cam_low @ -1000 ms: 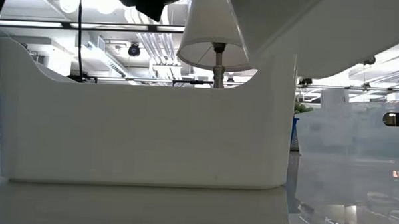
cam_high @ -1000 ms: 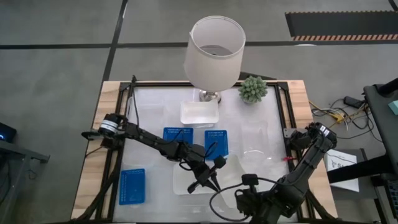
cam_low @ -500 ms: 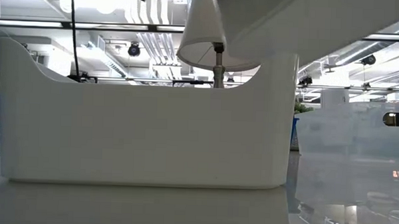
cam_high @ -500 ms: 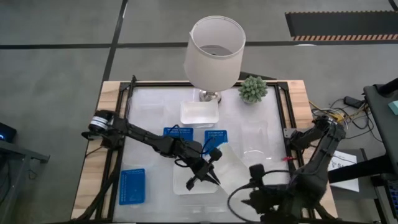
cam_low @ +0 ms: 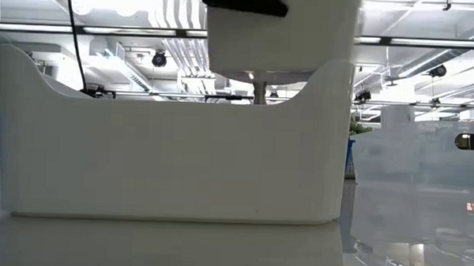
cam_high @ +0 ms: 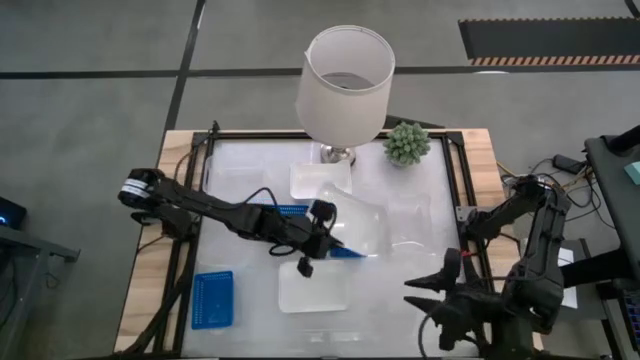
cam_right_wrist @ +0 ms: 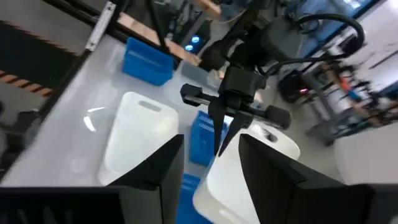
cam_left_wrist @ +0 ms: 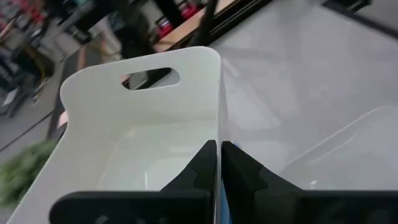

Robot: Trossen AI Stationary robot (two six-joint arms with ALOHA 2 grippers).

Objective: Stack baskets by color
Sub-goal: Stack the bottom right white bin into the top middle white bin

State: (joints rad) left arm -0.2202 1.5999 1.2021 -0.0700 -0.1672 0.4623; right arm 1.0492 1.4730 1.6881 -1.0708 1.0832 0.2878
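Observation:
My left gripper (cam_high: 335, 240) is shut on a white basket (cam_high: 365, 225), held in the air over the table's middle. Part of a blue basket (cam_high: 350, 253) shows under it. A second blue basket (cam_high: 285, 211) lies half hidden by my left arm. A third (cam_high: 212, 298) sits near the front left. Another white basket (cam_high: 315, 287) rests flat near the front edge and fills the low view (cam_low: 173, 146). One more white basket (cam_high: 320, 180) lies by the lamp's foot. My right gripper (cam_high: 430, 290) stands open at the front right, with nothing between its fingers (cam_right_wrist: 267, 168). My left gripper pinches the white basket's side wall at its rim (cam_left_wrist: 219, 134), one finger inside the basket and one outside. The fingers come from the table's left, slanting a little downward. The basket is lifted clear of the table, its slotted handle end (cam_left_wrist: 149, 78) pointing away from the gripper.
A white-shaded lamp (cam_high: 345, 80) and a small green plant (cam_high: 407, 143) stand at the far edge. A clear plastic container (cam_high: 410, 225) sits right of the held basket. Black frame rails (cam_high: 455, 190) run along the table's sides.
My left gripper has risen and gone toward the far edge. It already held the white basket in the air near the front and has carried it clear over the middle. My right gripper has drawn back toward the table's right edge and turned its wrist.

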